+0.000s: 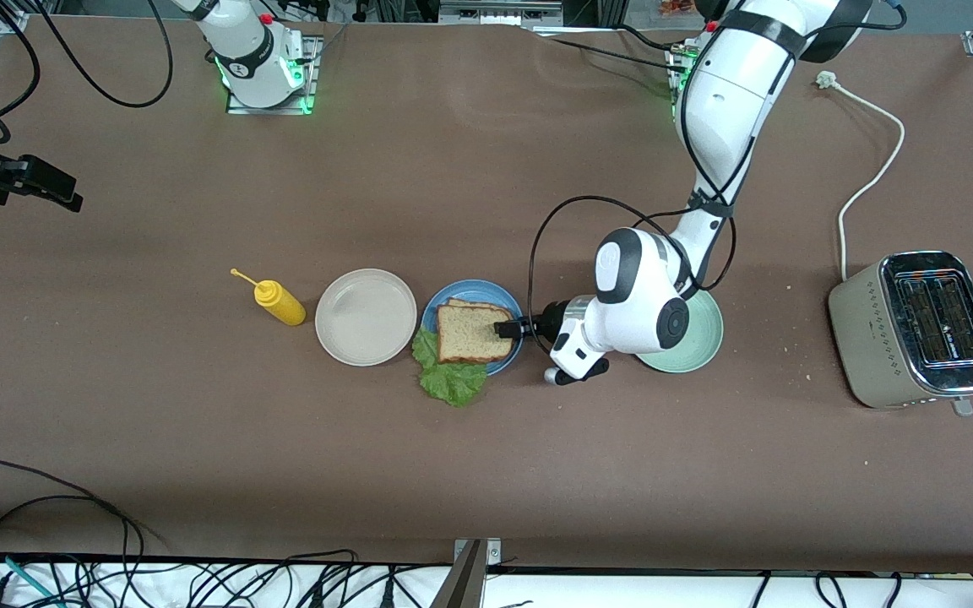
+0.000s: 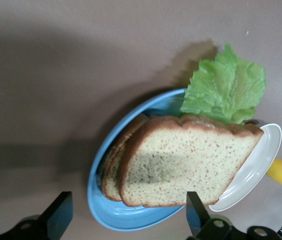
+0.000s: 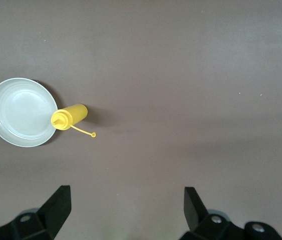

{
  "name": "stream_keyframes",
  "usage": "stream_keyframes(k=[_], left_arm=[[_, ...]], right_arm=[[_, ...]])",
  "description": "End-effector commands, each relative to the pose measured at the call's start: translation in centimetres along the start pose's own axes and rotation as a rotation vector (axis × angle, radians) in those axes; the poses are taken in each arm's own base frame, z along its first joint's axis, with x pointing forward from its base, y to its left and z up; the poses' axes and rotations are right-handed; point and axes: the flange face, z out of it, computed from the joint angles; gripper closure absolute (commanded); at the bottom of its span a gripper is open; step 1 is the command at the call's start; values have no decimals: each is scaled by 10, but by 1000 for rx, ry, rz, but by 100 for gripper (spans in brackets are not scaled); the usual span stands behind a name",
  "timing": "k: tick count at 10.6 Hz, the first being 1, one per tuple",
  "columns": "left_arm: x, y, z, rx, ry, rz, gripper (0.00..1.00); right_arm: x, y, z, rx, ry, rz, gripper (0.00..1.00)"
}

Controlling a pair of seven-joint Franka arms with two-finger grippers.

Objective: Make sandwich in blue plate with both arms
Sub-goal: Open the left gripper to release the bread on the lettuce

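Note:
The blue plate [image 1: 510, 306] [image 2: 109, 212] holds the sandwich: a top bread slice [image 1: 463, 333] [image 2: 186, 162] lies slightly askew on a lower slice [image 1: 456, 301] [image 2: 110, 170]. A green lettuce leaf [image 1: 450, 376] [image 2: 226, 90] pokes out from under them over the plate's rim, toward the front camera. My left gripper [image 1: 504, 329] [image 2: 129, 219] is open at the plate's edge nearest the left arm's end, its fingers apart on either side of the bread's edge without gripping it. My right gripper [image 1: 64, 196] [image 3: 125, 207] waits open, high over the right arm's end of the table.
A beige plate [image 1: 366, 317] [image 3: 20, 112] [image 2: 261, 160] stands beside the blue plate, with a yellow squeeze bottle [image 1: 280, 304] [image 3: 70, 116] past it. A pale green plate [image 1: 702, 342] lies under the left arm. A toaster [image 1: 917, 329] with a white cord [image 1: 871, 169] sits at the left arm's end.

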Motion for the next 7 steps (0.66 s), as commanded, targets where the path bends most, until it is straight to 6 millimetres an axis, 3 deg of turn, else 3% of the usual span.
stream_keyframes(k=[1, 2, 4, 7], left_arm=[[15, -12, -83, 55, 32, 43, 0], [14, -10, -122, 84, 50, 72, 0], [-2, 4, -176, 131, 109, 136, 0], [-14, -16, -279, 221, 172, 151, 0]], right_arm=[[0, -5, -9, 6, 0, -2, 0], [-1, -12, -9, -1, 2, -15, 0], [-1, -19, -12, -10, 8, -28, 0], [-1, -18, -13, -8, 12, -24, 0]])
